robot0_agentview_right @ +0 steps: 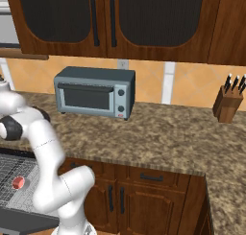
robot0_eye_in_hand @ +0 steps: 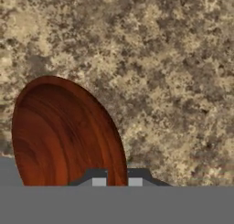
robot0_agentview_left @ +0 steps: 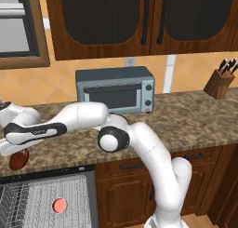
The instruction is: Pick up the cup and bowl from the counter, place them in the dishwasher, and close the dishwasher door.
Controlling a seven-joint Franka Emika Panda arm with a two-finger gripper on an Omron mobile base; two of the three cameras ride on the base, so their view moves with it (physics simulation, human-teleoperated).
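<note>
Both base views look forward and down from 7 and 5 o'clock, sharing the counter (robot0_agentview_left: pixel 195 120) and oven (robot0_agentview_right: pixel 95 92); hand view is close above the bowl (robot0_eye_in_hand: pixel 64 136)

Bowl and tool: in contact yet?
Yes. In the hand view the bowl fills the lower left, and its edge runs down between the tool fingertips, which pinch it. In the left base view it shows just below the tool.
</note>
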